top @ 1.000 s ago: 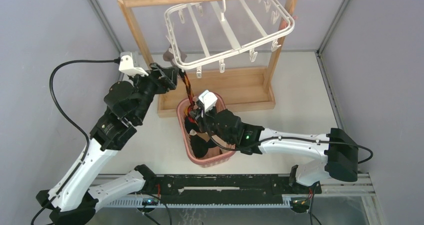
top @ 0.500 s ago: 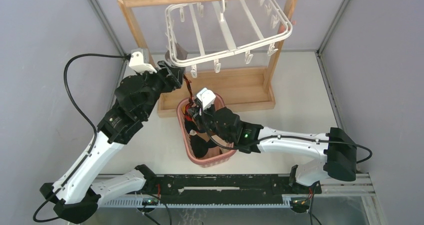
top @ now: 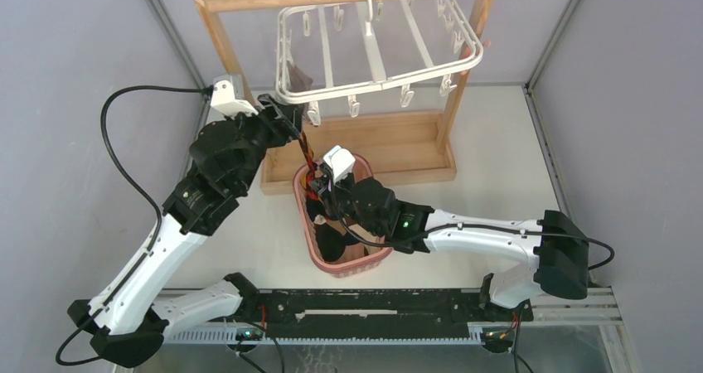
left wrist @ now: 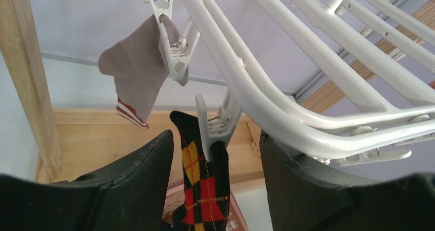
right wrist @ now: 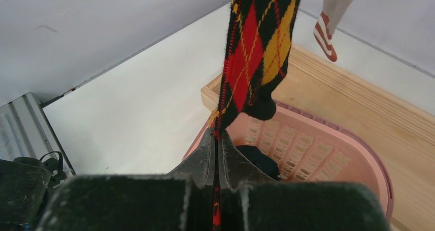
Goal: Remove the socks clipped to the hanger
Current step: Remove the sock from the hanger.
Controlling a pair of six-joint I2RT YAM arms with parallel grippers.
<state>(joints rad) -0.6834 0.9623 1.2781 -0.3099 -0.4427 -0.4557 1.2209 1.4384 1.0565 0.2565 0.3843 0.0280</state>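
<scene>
Well — white table (top: 497, 162) under the hanger (top: 375, 54), grey walls (top: 66, 50) around.

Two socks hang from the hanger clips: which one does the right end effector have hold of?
The red-yellow argyle sock: its lower end is pinched in the shut right end effector. The grey sock with the red-white cuff hangs free, untouched.

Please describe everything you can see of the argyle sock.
The argyle sock is knitted fabric, black with red and yellow diamonds crossed by thin lines. It hangs stretched and slanted: its top edge is pinched in a white clip of the hanger, and its lower end is pinched in the shut right claw above the basket. The open left claw flanks the clip and the sock's top.
</scene>
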